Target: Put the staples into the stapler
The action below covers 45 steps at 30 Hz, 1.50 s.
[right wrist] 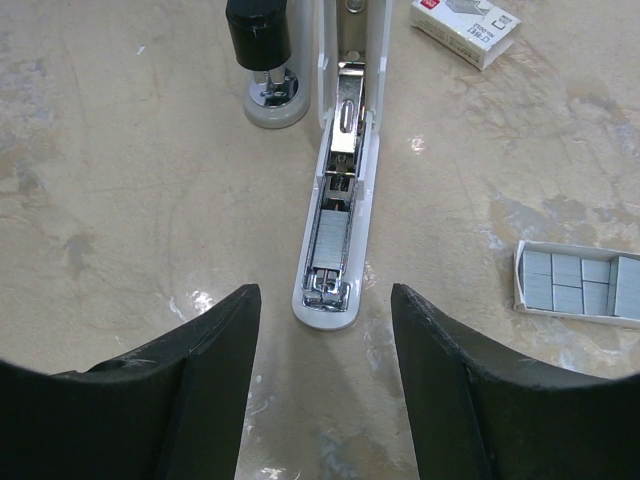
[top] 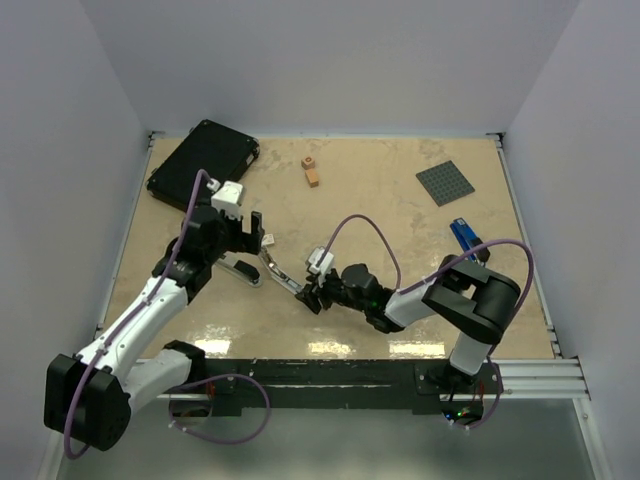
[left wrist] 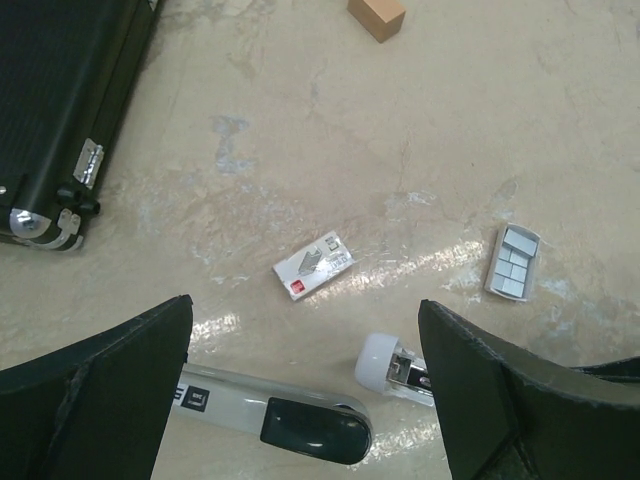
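The stapler lies opened flat on the table (top: 262,270). In the right wrist view its white magazine channel (right wrist: 340,215) points at me, with a grey strip of staples (right wrist: 331,238) lying in it; its black top part (right wrist: 258,35) stands just left of the channel's far end. My right gripper (right wrist: 325,335) is open, just short of the channel's near end, touching nothing. In the left wrist view the silver arm with its black tip (left wrist: 290,425) and the channel's white end (left wrist: 385,362) lie between my open left gripper's (left wrist: 305,325) fingers. Both grippers (top: 245,240) (top: 312,297) are empty.
A white tray of spare staple blocks (right wrist: 580,285) (left wrist: 512,262) and a small staple box (left wrist: 315,265) (right wrist: 465,22) lie beside the stapler. A black case (top: 203,160) is at the back left, wooden blocks (top: 311,170) at the back, a grey plate (top: 445,182) and a blue stapler (top: 463,238) at the right.
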{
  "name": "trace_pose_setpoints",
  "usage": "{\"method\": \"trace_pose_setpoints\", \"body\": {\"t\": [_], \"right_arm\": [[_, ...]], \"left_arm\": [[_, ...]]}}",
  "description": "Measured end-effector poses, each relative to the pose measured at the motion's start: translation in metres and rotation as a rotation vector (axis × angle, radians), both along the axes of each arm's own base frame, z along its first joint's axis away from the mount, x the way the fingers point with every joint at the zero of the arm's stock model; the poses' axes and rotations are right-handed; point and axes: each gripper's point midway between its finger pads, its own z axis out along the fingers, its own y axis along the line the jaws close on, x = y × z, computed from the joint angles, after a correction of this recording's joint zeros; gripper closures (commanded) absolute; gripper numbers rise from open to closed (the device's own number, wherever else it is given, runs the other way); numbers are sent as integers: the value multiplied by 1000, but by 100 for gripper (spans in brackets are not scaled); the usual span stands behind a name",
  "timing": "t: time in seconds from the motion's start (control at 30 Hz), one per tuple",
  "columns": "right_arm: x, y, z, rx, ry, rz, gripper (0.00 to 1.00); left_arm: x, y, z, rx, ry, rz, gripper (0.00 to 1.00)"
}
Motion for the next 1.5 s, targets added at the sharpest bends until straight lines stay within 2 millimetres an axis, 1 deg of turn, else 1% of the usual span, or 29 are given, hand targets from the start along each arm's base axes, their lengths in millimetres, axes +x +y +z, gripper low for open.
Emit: {"method": "trace_pose_setpoints", "body": {"t": [0.1,0.27,0.43,0.47,0.5,0.7,0.77,0.97,1.0,1.03,1.1,1.13,1.2,1.23,1.27,1.37,1.5], "right_arm": [[0,1,-2,2,-1,3,43],[2,4,2,22,-14,3,47],[2,4,-7,7,-5,4,50],[2,4,-9,4,-3,4,52],[2,4,-10,2,-2,4,53],[2,5,-8,6,-5,5,59],[3,6,-7,10,-8,6,61],[3,7,-11,4,-3,9,68],[3,7,-11,3,-2,9,70],[3,7,-11,4,-2,10,74],[3,7,-11,4,-2,11,78],[3,7,-11,4,-2,11,81],[3,7,-11,4,-3,11,83],[3,7,-11,4,-3,10,87],[3,7,-11,4,-3,8,89],[3,7,-11,3,-3,8,93],[3,7,-11,3,-4,6,96]], "left_arm": [[0,-4,-4,-10,16,-25,0],[5,-13,-13,-24,62,-70,1],[6,-23,-28,-34,118,-115,6],[6,-24,-31,-34,130,-122,7],[5,-26,-34,-36,140,-130,10],[3,-35,-47,-46,195,-176,19],[3,-37,-52,-46,219,-187,20],[-6,-39,-66,-37,284,-217,31],[-7,-40,-68,-39,293,-222,32],[-9,-40,-69,-40,299,-226,32],[-11,-41,-70,-39,310,-233,37],[-13,-41,-71,-40,315,-236,39],[-15,-42,-72,-39,323,-246,45],[-16,-43,-73,-40,329,-251,48],[-18,-44,-73,-39,335,-256,56],[-23,-51,-73,-34,344,-280,65],[-27,-61,-70,-2,335,-307,70]]}}
